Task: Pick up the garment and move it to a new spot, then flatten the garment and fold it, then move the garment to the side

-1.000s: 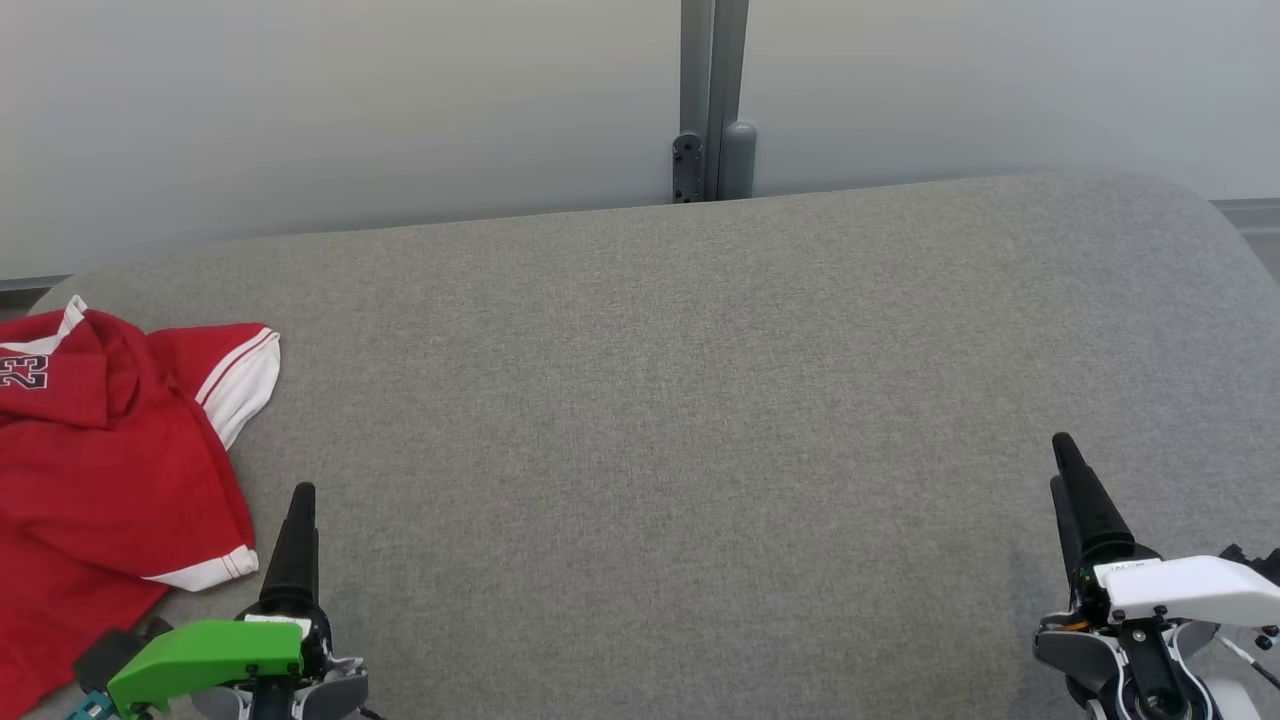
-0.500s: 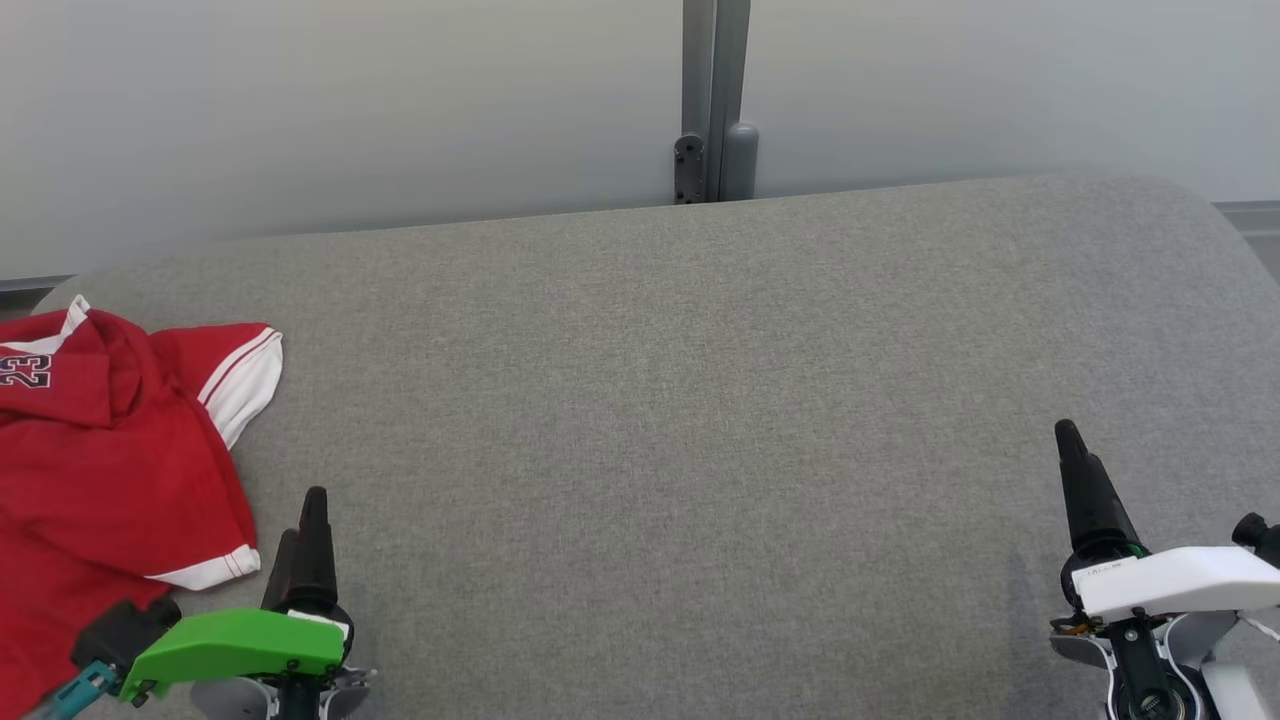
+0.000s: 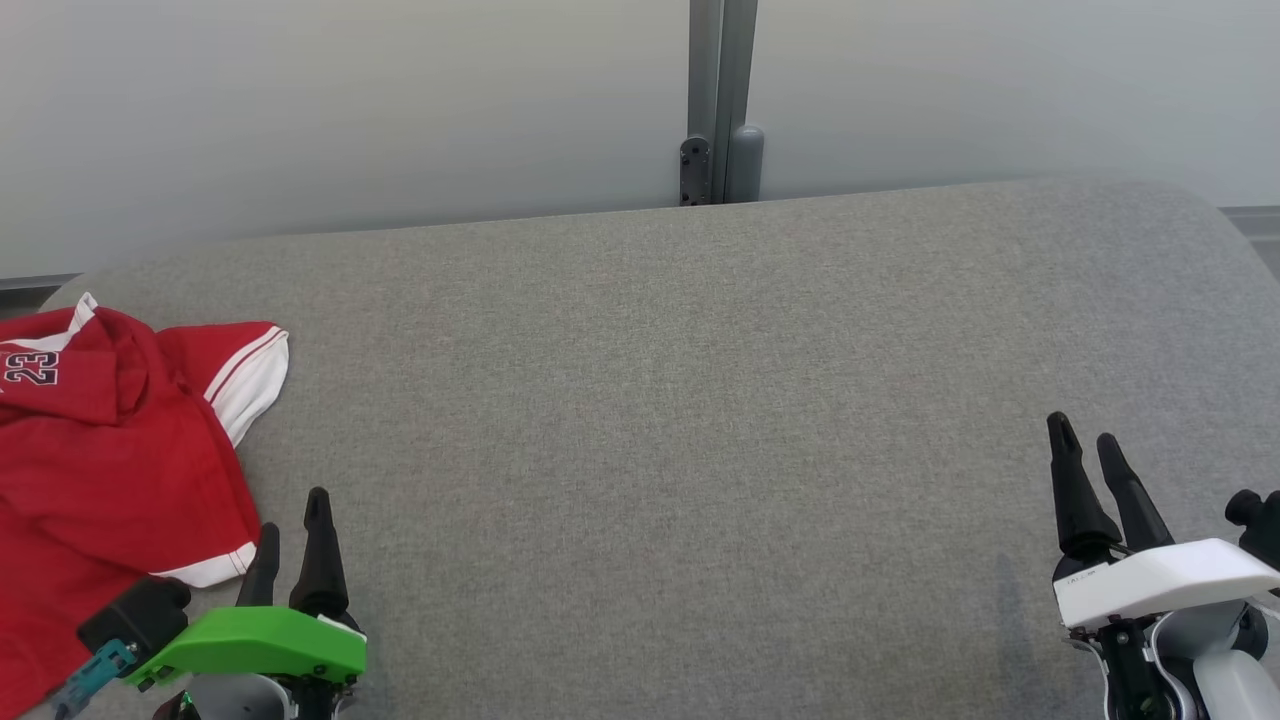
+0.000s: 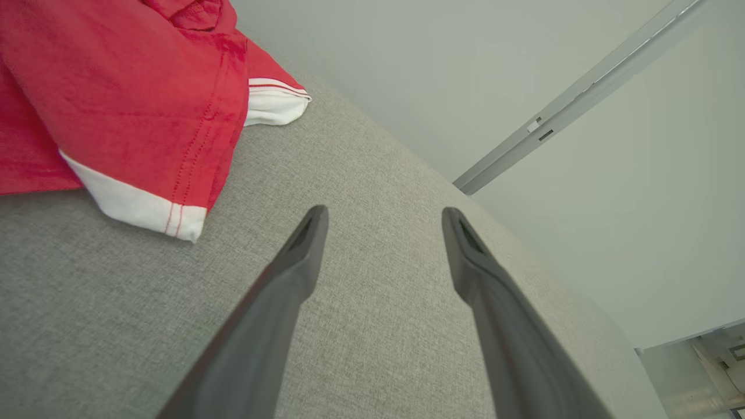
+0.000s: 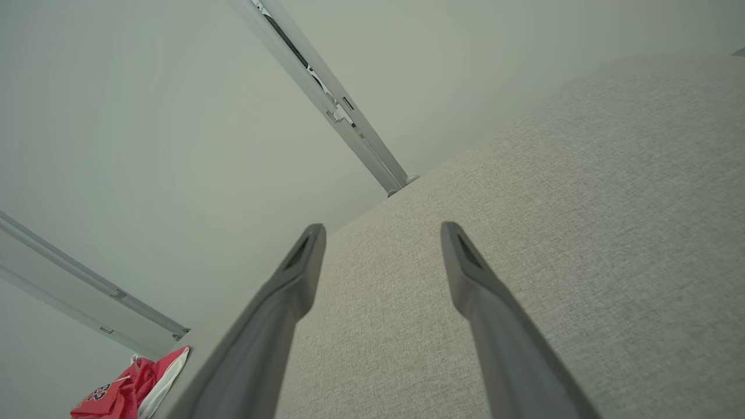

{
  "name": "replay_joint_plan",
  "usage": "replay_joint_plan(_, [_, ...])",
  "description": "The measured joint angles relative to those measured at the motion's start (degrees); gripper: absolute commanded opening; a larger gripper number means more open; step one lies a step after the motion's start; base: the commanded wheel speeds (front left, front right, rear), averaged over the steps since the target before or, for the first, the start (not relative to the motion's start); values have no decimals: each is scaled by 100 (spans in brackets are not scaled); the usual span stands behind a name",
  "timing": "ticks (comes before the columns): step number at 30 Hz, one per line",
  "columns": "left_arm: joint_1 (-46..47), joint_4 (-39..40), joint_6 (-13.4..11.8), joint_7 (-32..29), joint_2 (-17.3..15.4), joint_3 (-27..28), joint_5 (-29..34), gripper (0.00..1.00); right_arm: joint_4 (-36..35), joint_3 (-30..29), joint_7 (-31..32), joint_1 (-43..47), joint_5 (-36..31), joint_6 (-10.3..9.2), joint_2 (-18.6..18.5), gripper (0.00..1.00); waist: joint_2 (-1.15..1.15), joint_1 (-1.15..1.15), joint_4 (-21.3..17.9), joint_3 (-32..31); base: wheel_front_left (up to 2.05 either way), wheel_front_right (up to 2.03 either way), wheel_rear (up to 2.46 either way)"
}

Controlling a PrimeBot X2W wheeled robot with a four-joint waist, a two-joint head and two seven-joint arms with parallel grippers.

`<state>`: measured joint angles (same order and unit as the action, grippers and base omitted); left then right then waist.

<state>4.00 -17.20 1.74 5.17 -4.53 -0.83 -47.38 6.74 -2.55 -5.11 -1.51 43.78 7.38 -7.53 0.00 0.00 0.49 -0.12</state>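
A grey woven-fabric padded surface (image 3: 640, 400) with rounded far corners spans the lower part of the head view. Pale grey-white wall panels (image 3: 350, 100) fill the upper frame, joined at upper centre by a vertical grey metal post (image 3: 722, 80). A dark bracket (image 3: 694, 170) and a rounded grey cap (image 3: 745, 160) sit at the post's base, just above the surface's far edge.

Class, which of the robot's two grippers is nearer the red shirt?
The left gripper, green-cased: the red shirt lies just beside it; the white-cased right gripper is far across the grey cushion.

red garment (image 3: 110, 450) with white sleeve trim, number 23, lies crumpled at surface's far left.
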Motion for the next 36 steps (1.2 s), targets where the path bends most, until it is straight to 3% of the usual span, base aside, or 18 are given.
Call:
replay_joint_plan(15, [-69, -86, -77, 246, -99, -74, 1288, 100, 4, -25, -254, 60, -1245, 1, -67, 100, 0, 0, 4, -11, 0, 0, 0])
replay_joint_plan(36, [-79, -45, -180, 549, -137, -55, 2618, 100, 31, -49, -548, 135, -2386, 2, -130, 100, 0, 0, 45, -8, 0, 0, 0])
